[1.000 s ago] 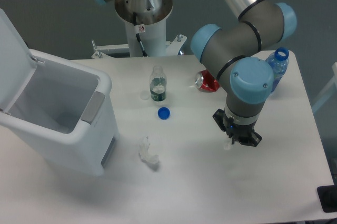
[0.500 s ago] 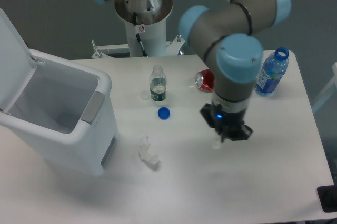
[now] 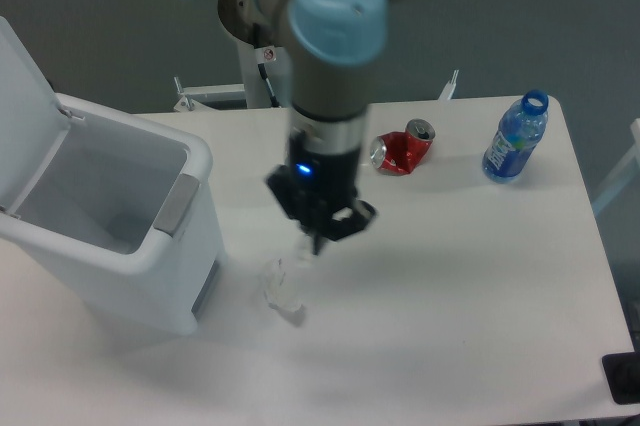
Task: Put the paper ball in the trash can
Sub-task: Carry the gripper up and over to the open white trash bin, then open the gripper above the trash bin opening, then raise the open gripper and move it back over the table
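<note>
We are carrying the paper ball [image 3: 281, 292] over the tabletop [image 3: 460, 296] towards the trash can [image 3: 110, 221], on the side facing the crushed red can [image 3: 401, 149]; the bin's lid is standing open and the ball is not yet inside it. Our gripper [image 3: 318, 239] is holding the ball at its fingertips, above the table, and we are judging this to be the carrying step, with the grasp already done. The jaws are blurred and seen from above, so we cannot tell how far apart they are standing, though we are seeing the ball held at their tips. Next, we are thinking, the move calls for carrying the wad over the bin's rim and letting it go inside. Compared with half a second ago, our arm is now much nearer the trash can, having swung across from the tabletop in front of the red can, and it is now covering the small bottle and blue cap that were showing then; the ball has moved across with the gripper, while the red can and blue bottle [image 3: 515, 136] are lying where they were
</note>
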Motion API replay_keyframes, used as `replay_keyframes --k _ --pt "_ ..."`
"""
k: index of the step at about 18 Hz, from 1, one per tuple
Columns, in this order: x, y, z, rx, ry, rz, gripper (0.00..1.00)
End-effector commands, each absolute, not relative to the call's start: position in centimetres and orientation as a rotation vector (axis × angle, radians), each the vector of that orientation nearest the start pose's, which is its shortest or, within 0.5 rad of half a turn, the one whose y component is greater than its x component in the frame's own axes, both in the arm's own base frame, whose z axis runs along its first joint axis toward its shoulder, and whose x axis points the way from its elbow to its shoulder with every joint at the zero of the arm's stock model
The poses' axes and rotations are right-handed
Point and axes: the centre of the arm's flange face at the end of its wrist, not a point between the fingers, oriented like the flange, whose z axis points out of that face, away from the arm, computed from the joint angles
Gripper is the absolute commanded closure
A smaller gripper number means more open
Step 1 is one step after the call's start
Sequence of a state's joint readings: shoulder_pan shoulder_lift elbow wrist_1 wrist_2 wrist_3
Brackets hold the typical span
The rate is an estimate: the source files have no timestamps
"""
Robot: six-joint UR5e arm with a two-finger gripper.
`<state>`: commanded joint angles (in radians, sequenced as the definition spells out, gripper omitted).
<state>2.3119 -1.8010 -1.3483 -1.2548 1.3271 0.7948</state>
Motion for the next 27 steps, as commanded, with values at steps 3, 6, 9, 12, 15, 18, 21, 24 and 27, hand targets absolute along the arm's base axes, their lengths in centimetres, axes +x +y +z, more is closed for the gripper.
replay_keyframes --k 3,6,9,12,15,18,21,24,27 --pt "-25.9 56.7 52.9 -2.707 0.131 0.054 0.97" --pt "-21.5 57.3 54.7 -2.668 0.145 0.051 0.96" --pt "-17.9 57.0 55.7 -2.652 0.214 0.049 0.90" --pt "-14.4 57.2 54.0 -2.672 0.298 0.007 0.73" --pt "-13.1 57.1 52.8 -2.693 0.323 -0.016 0.48" --pt "-13.1 57.0 53.0 -2.688 0.321 -0.014 0.04" --pt "-13.8 56.9 53.0 -2.692 0.288 -0.016 0.00" --pt "-16.8 56.0 53.0 -2.701 0.218 0.003 0.00" --pt "-22.0 54.6 53.1 -2.701 0.111 0.048 0.00"
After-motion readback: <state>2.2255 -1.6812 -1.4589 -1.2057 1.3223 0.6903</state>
